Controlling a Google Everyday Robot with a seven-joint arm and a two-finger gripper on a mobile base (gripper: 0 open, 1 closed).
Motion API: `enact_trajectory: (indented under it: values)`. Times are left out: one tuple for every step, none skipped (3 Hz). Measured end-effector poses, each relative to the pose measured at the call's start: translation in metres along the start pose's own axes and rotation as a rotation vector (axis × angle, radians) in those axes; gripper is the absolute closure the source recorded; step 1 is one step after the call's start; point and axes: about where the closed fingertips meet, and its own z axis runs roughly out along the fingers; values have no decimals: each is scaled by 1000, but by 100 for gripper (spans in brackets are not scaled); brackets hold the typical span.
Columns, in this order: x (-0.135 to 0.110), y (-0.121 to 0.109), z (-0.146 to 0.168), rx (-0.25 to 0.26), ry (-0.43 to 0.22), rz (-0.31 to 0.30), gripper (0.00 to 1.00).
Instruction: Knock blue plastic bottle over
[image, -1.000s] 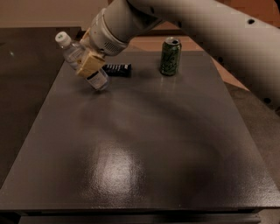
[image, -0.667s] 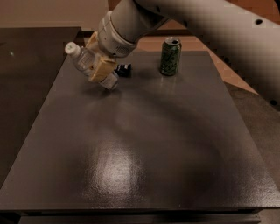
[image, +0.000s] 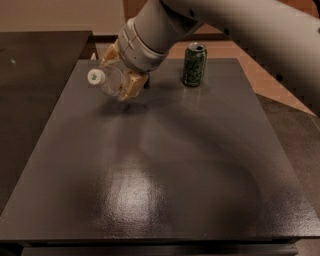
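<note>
The blue plastic bottle (image: 103, 79) is a clear bottle with a white screw cap. It is tilted steeply, with the cap pointing left and toward the camera, over the far left part of the dark table (image: 165, 165). My gripper (image: 120, 79) is at the bottle, with its tan fingers (image: 131, 86) closed on either side of the body. The label is hidden by the gripper. The bottle's shadow lies on the table just below it.
A green drink can (image: 194, 64) stands upright at the far edge of the table, right of the gripper. My large white arm (image: 235, 25) comes in from the upper right, above the can. A lower dark surface (image: 35, 75) lies to the left.
The gripper and bottle have moved right and toward the camera, and the bottle has tipped further over. The snack wrapper behind them is now hidden. The can has not moved.
</note>
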Motion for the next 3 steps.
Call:
enact_trajectory:
  values:
    - [-9,15,-5,-40,39,-227,100]
    - [-18,30,-5,-99,62,-426,100]
    - [-25,45,0,-136,84,-557,82]
